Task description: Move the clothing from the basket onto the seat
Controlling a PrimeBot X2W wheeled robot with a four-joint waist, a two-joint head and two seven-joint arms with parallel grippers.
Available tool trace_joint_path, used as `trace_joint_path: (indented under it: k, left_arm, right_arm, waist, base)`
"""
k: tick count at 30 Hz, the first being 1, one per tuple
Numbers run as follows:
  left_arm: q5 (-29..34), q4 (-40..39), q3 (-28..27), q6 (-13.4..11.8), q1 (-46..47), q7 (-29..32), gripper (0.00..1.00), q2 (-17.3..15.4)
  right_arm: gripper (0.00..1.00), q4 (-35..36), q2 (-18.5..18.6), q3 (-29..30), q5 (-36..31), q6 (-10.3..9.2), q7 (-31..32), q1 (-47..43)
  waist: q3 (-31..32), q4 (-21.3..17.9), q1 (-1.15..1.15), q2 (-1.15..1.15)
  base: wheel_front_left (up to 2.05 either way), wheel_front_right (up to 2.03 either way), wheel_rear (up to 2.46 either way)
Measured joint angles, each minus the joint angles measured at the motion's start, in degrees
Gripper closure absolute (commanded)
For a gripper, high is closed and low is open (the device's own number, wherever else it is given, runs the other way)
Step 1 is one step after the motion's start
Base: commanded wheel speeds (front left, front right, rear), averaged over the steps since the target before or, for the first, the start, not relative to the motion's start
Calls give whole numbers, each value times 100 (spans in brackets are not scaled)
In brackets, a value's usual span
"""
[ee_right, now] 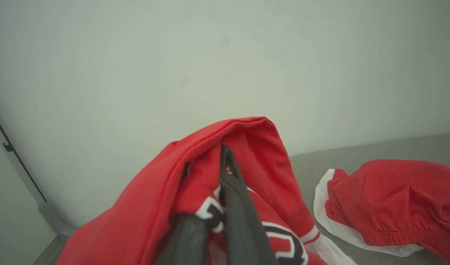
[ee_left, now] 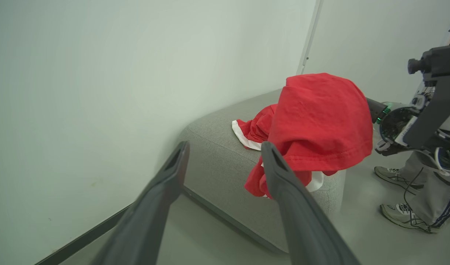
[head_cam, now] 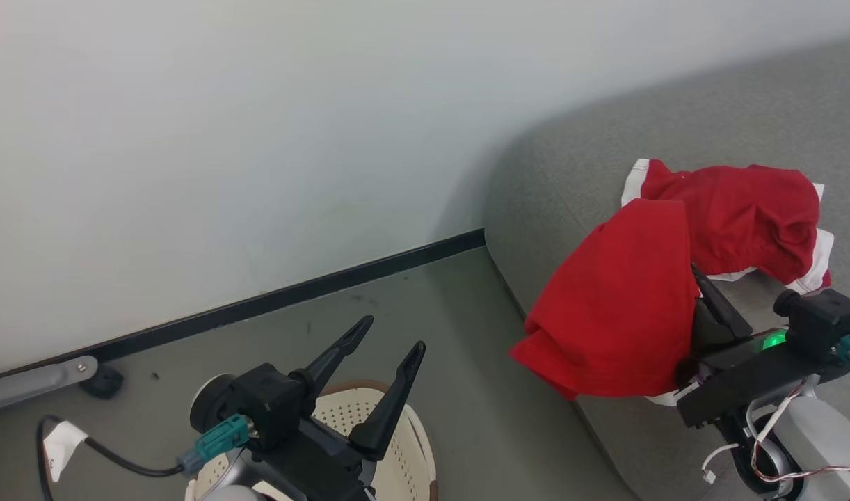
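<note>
The right gripper point(ee_right: 210, 165) has its fingers narrow, pinched on a fold of the held garment point(head_cam: 620, 313), which drapes over both fingers and hangs from them. The cloth hangs at the near edge of the seat point(head_cam: 571, 174), and its lower hem appears to fall outside that edge. Bare cushion lies ahead of the right fingertips. The laid garment point(head_cam: 745, 216) rests on the seat ahead and to their right.

Judgement: release calls for travel to the right, in from the seat's edge, until all the cloth is over the cushion.

The left gripper point(head_cam: 391, 334) has its fingers wide, holding nothing, above the basket point(head_cam: 411, 452), well apart from the seat. The right arm is nearer.
</note>
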State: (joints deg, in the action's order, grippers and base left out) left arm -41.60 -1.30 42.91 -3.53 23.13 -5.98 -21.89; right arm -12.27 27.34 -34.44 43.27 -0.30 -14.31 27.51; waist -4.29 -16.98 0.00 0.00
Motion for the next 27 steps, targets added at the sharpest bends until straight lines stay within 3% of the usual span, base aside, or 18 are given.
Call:
trace_joint_path:
  k: [16, 27]
  left_arm:
    - [245, -49, 74, -9, 162, 155, 0, -120]
    - [311, 9, 187, 0, 283, 193, 0, -62]
  right_arm:
    - [100, 549, 102, 515, -94, -223, -22, -431]
    - [100, 849, 115, 780, -290, -247, -23, -573]
  waist:
    - [-274, -630, 0, 0]
    - [-409, -694, 0, 0]
  base:
    - [0, 0, 0]
    - [0, 0, 0]
